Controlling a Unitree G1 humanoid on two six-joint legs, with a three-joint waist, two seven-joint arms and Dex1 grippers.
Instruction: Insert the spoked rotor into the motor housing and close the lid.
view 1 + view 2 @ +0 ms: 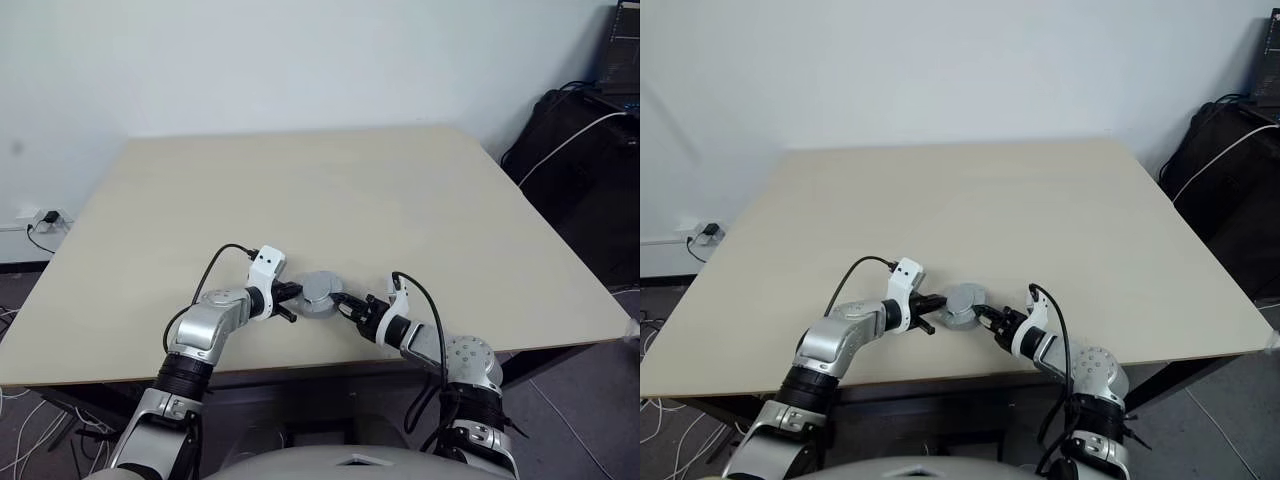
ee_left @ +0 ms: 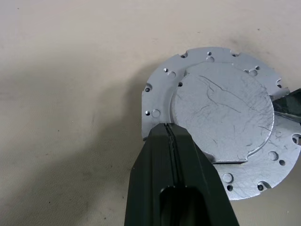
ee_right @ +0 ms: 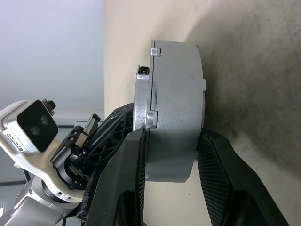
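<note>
My right gripper (image 3: 171, 160) clamps the motor housing under the pale silver round metal lid (image 2: 221, 117), rigid and slick; left gripper (image 2: 170, 129), pressed shut, steadies its rim.

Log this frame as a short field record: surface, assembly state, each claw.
surface: beige table
assembly: lid sits smooth face up on the grey round motor housing, near the table's front edge; rotor hidden, cannot tell if inside
left claw: shut, tips at the lid's flange edge
right claw: fingers on either side of the housing wall, closed on it
background: black bag with cables beside the table
</note>
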